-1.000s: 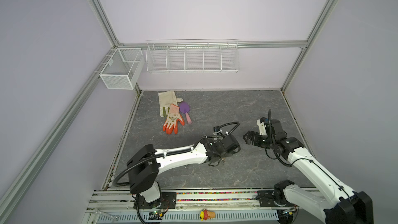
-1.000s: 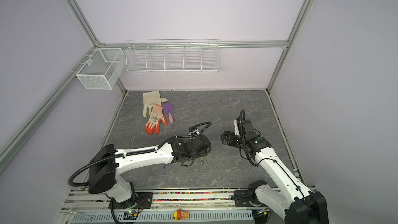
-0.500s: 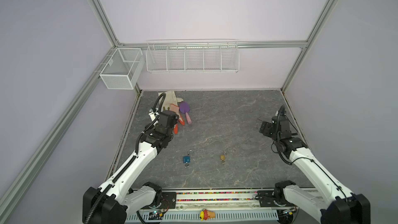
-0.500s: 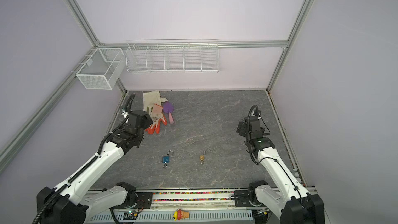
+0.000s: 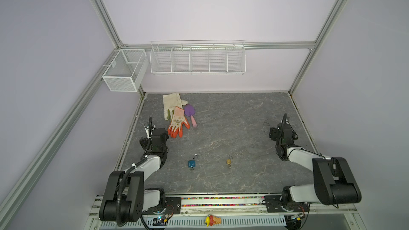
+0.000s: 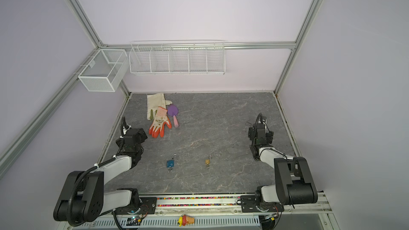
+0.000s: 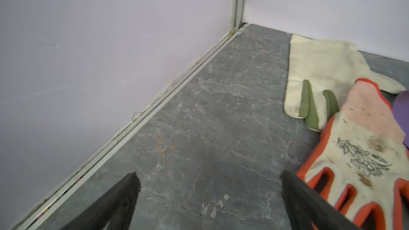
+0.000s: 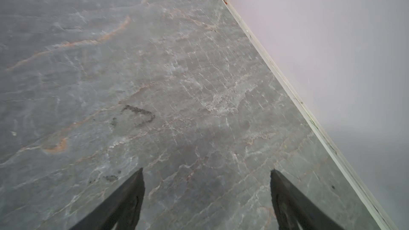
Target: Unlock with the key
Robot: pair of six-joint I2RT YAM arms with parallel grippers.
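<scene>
A blue padlock (image 5: 191,163) (image 6: 170,163) lies on the grey table near the front, left of the middle, shackle pointing to the back. A brass padlock (image 5: 229,161) (image 6: 207,161) lies to its right. A small metal key (image 5: 191,169) seems to stick out of the blue lock's near end, and another key (image 5: 229,166) out of the brass one. My left gripper (image 5: 160,134) (image 7: 210,175) is open and empty by the left wall, beside an orange glove. My right gripper (image 5: 280,132) (image 8: 207,171) is open and empty near the right wall. Both are far from the locks.
The orange-and-white glove (image 5: 177,123) (image 7: 358,162) overlaps a cream glove (image 5: 171,106) at the back left, with a purple trowel (image 5: 190,111) beside them. A mesh box (image 5: 124,71) and a wire rack (image 5: 197,57) hang on the walls.
Both arms have drawn back from the table's middle to the side walls. The left gripper has opened, and both padlocks now lie uncovered on the table.
</scene>
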